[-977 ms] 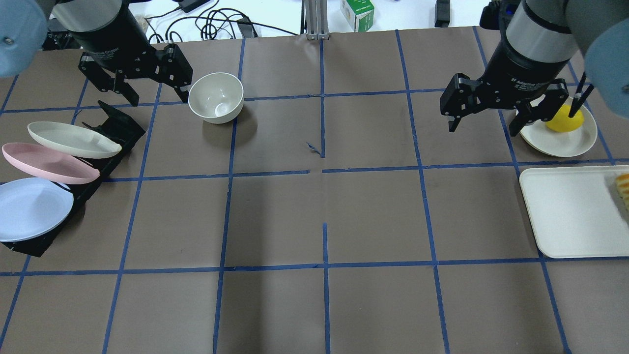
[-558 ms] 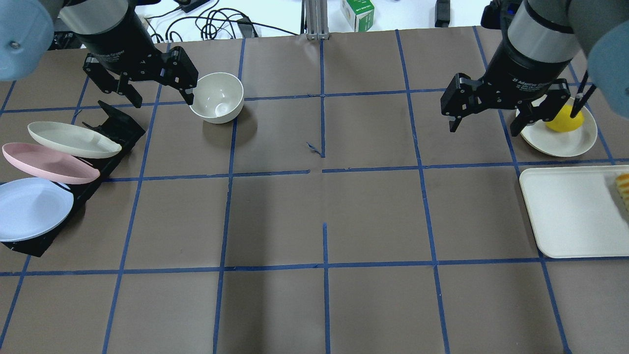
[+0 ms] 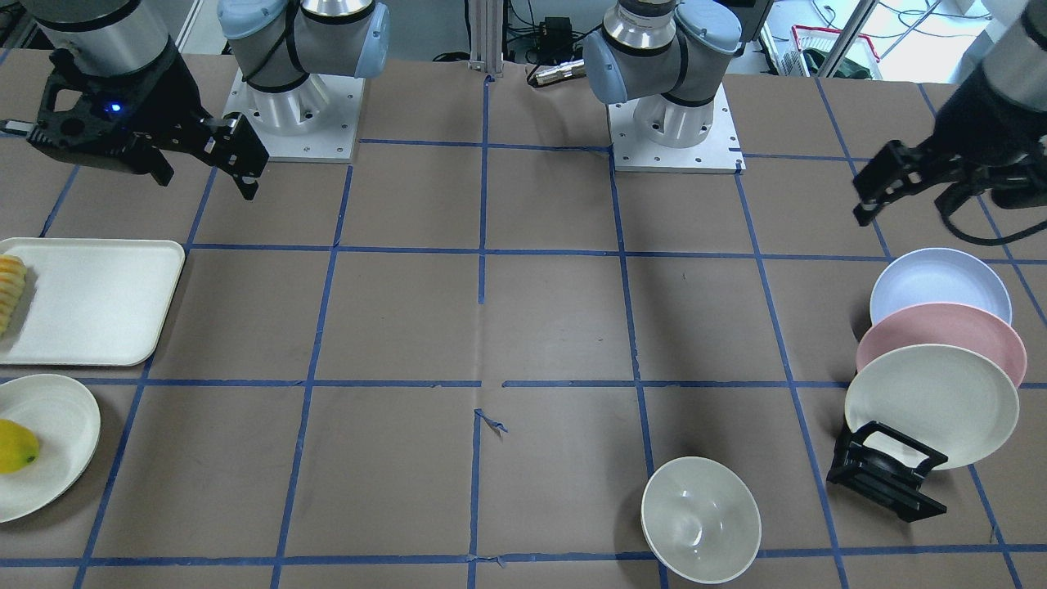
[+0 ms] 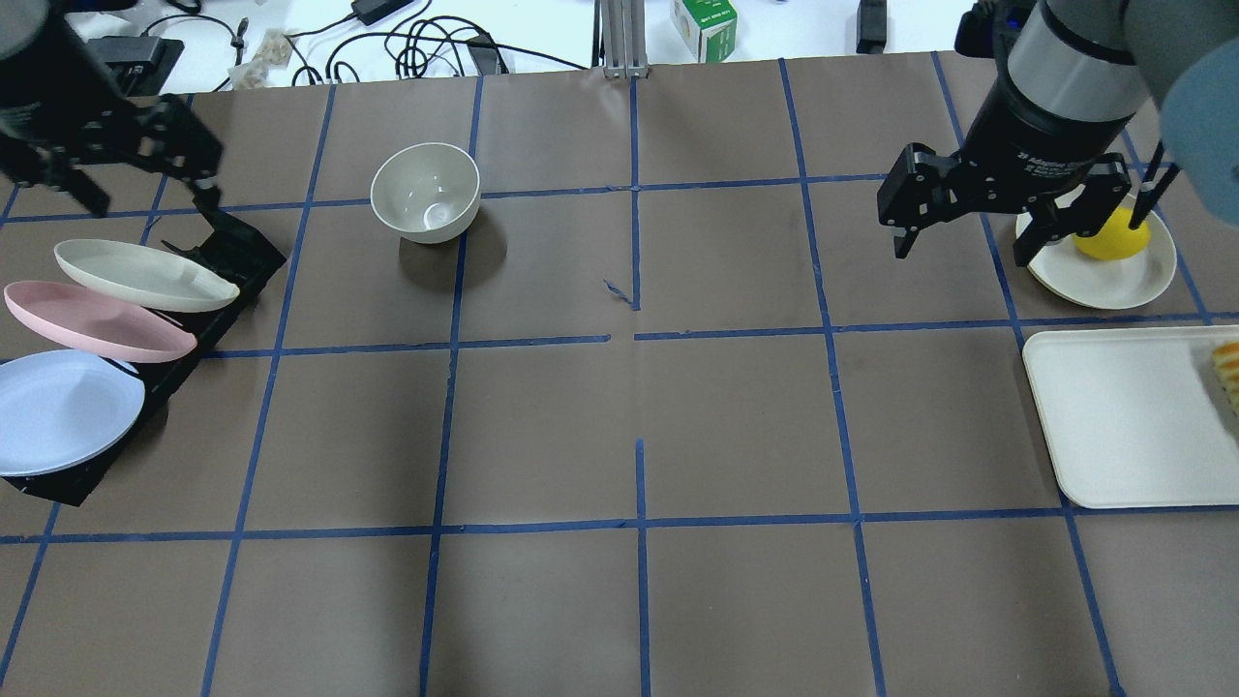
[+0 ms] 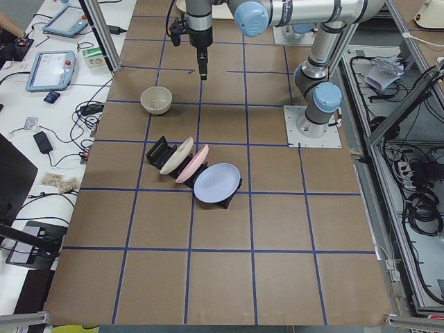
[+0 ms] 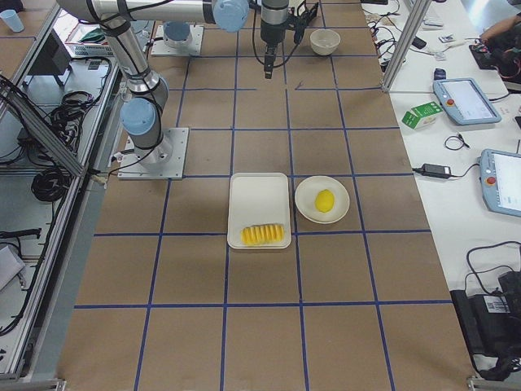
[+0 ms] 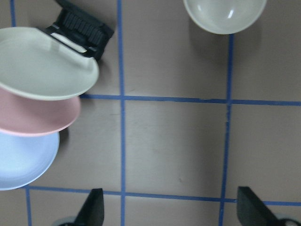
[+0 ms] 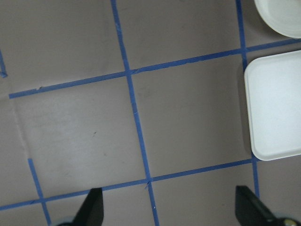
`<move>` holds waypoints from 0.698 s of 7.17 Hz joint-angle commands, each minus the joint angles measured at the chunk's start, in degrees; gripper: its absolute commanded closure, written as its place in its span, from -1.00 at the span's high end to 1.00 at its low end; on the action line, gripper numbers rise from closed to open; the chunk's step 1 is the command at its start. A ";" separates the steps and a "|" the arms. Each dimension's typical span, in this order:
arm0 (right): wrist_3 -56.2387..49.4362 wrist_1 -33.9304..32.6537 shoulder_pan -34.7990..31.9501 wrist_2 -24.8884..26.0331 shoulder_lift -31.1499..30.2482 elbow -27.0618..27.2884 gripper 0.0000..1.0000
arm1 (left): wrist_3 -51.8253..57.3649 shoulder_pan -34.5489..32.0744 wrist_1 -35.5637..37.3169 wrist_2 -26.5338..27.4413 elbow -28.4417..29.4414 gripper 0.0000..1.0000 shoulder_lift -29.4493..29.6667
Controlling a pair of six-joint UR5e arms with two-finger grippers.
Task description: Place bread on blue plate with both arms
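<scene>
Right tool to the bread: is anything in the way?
Nothing visible blocks it. Between the right tool and the bread lie only bare table and the open part of the white tray. The cream plate holding the yellow fruit sits beside that line, not on it.

brown blue-gridded table carries a plate rack far left, bowl upper left, tray and cream plate far right.
</scene>
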State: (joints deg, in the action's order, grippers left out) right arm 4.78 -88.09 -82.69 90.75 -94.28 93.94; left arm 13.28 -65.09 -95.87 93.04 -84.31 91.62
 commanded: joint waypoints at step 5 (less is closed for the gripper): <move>-27.37 -17.85 30.62 3.12 4.09 9.84 1.00 | 0.69 25.70 20.51 12.93 -8.48 1.00 11.90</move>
State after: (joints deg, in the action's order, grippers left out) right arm -13.96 -99.61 -57.22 92.97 -91.88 100.94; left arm 14.04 -41.40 -81.72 101.27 -90.06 100.98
